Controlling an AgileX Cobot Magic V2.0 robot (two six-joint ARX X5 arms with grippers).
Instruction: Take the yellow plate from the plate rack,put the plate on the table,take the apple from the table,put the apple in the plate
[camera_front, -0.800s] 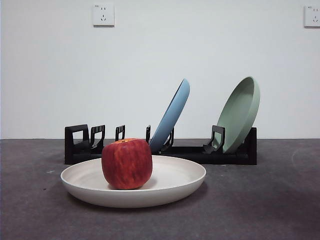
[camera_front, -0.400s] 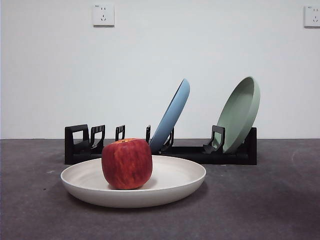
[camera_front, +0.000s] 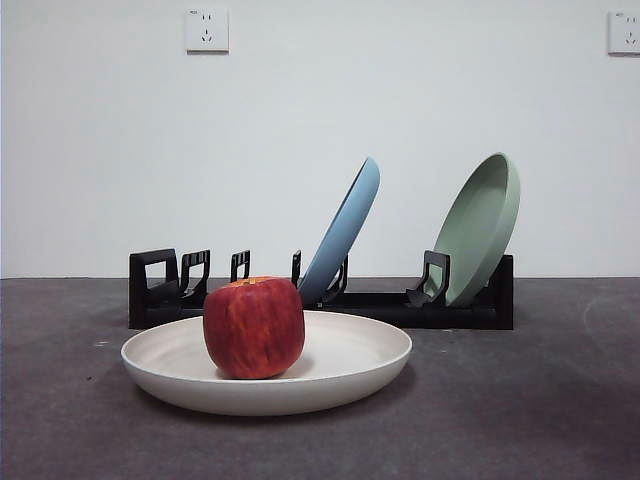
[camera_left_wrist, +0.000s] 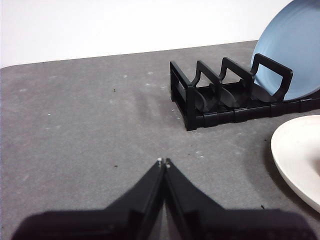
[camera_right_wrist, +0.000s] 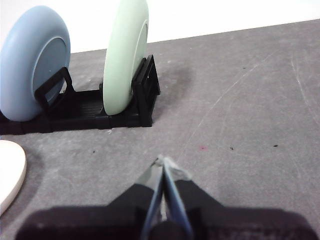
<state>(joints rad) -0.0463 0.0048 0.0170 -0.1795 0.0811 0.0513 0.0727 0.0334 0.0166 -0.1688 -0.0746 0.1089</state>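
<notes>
1. The red apple (camera_front: 254, 327) sits in the yellow plate (camera_front: 350, 365), toward its 9 o'clock side.
2. The plate lies flat on the grey surface (camera_front: 520, 400), just in front of the black plate rack (camera_front: 380, 308).
3. A blue plate (camera_front: 345, 230) and a green plate (camera_front: 480, 228) lean in the rack.
4. The left pincer (camera_left_wrist: 163, 161) is clenched, holding nothing, above bare surface.
5. The right pincer (camera_right_wrist: 162, 161) is clenched too, holding nothing.

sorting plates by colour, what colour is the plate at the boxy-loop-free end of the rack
Pale green plate, seen best in the front view.
</notes>
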